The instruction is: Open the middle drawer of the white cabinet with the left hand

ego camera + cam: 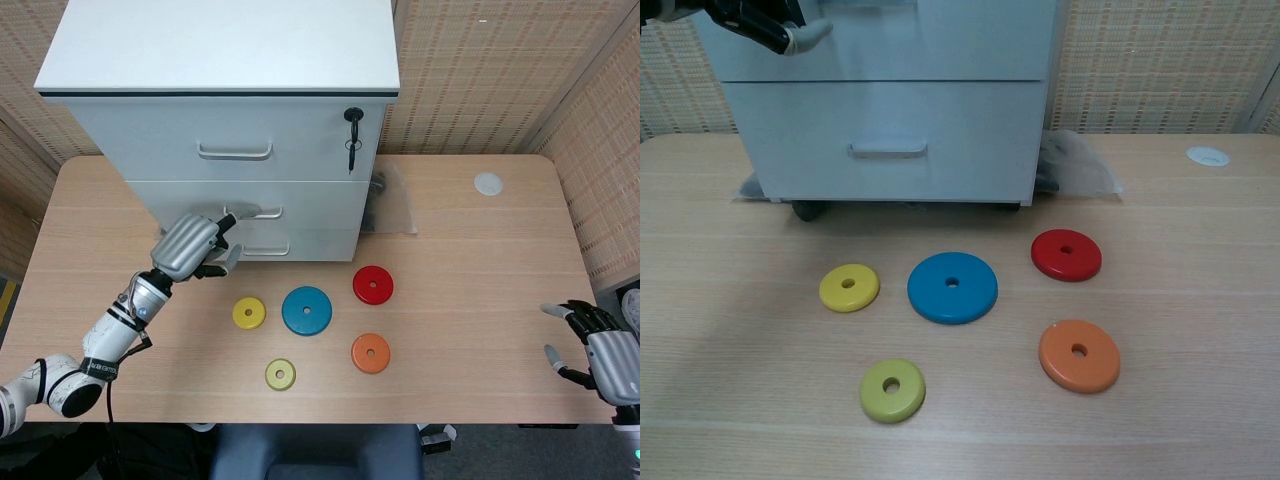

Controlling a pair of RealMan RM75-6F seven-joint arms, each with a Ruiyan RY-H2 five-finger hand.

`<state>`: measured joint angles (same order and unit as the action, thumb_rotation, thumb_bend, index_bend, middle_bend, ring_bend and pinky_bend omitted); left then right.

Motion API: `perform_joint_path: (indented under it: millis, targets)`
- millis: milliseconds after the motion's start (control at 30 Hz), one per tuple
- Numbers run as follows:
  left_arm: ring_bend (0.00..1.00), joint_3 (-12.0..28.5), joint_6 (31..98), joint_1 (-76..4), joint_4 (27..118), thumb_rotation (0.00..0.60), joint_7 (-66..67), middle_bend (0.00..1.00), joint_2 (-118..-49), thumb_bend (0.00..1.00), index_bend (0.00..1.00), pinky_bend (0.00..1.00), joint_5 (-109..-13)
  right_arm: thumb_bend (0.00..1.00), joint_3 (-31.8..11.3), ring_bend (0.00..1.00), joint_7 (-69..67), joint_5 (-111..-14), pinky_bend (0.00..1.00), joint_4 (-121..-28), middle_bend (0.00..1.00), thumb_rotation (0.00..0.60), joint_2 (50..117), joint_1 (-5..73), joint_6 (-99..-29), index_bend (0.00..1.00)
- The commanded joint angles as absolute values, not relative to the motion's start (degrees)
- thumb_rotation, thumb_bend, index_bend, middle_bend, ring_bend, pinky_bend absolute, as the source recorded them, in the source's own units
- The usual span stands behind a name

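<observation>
cabinet: white cabinet (pixel 230 130) sits at the far left of the table (pixel 480 300); three drawers stacked, all looking closed from the head view
middle drawer: middle drawer (pixel 300 205) has its handle (pixel 253 211) at the centre; front is flush with the others as far as I can see
left hand: left hand (pixel 190 247) is up against the cabinet front, just left of that handle; fingers (pixel 222 224) curled, tips reaching toward the handle's left end; honestly can't tell if they're hooked on it or only touching, and the chest view only catches it at the top left corner
right hand: right hand (pixel 600 350) sits way over at the near right edge of the table; fingers apart, holding nothing
key: a black key (pixel 352 125) hangs in the lock at the top drawer's right side
discs: five discs lying flat in front of the cabinet; yellow disc (pixel 249 313) on the left, blue disc (pixel 306 310) just right of it, red disc (pixel 373 285) further right and a bit farther back, orange disc (pixel 371 353) near of the red one, green disc (pixel 280 375) nearest of all
plastic bag: clear plastic bag (pixel 392 205) crumpled beside the cabinet's right side
white cap: small white cap (pixel 488 183) at the far right of the table, well apart from everything
</observation>
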<state>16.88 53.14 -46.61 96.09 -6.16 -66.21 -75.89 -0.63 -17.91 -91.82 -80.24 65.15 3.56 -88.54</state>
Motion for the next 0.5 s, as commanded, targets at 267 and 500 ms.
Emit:
perform_joint_path:
  millis: [267,500]
  targets:
    - [1.00,15.16,54.10,-45.79,98.98,0.600,-5.73,1.00,-64.47,0.56,0.21,1.00,-77.58,0.33,-0.61,0.18,-17.78,-91.71,0.21,-80.34,0.29,0.600,65.07,3.34,-88.56,0.25]
    - [1.00,13.27,56.58,-43.67,102.88,0.600,-5.33,0.99,-62.17,0.56,0.21,1.00,-80.36,0.33,-0.70,0.18,-17.79,-91.66,0.21,-80.45,0.29,0.600,65.03,3.22,-88.70,0.25]
